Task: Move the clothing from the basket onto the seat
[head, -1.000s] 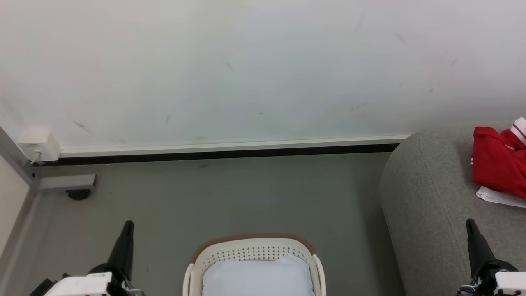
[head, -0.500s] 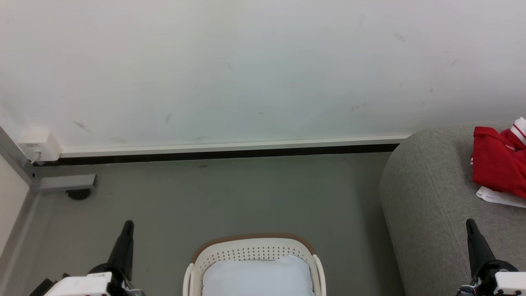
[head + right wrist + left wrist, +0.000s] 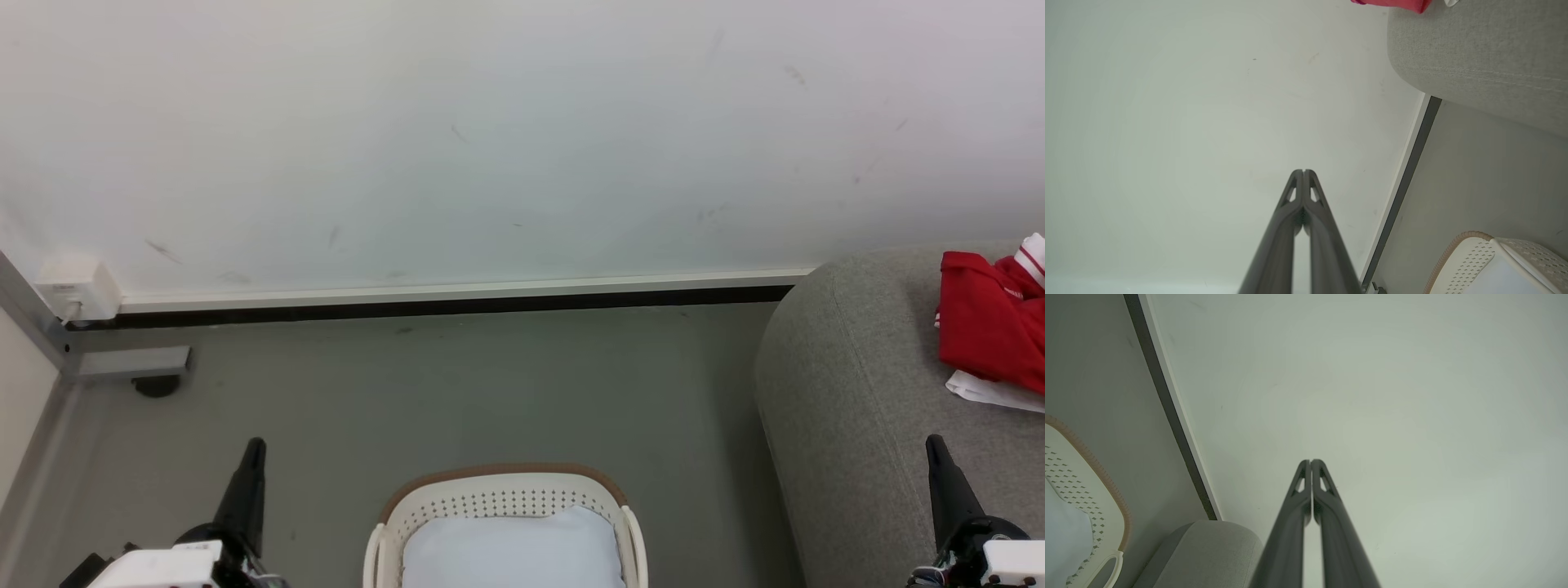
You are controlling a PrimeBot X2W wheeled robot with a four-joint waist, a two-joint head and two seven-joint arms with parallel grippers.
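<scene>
Over on the right side of the head view, the seat is the biggest thing going. It's a rounded grey end, with the floor to its left and a pale wall behind. The basket sits on the floor at bottom centre, well apart from the seat and right between the two arms. What I can see inside it is the flat pale liner and nothing red. Its near half is cut off by the frame though, so I can't swear it's empty.

The clothing is on the seat, a red heap with a white cloth piece poking out under its near edge. The frame cuts it on the right, so its long axis is hard to call. It lies ahead of the right fingers and a touch to their right, near but not touching, so that arm is clearly the closer one. The left fingers are well apart from it, across the basket.

Both arms sit low at the bottom corners, pointing up toward the wall. Each wrist view shows its pair pressed together tip to tip with nothing between them.

My guess is the job's basically done. Any next reach would go down and inward to the basket, not toward the seat.
</scene>
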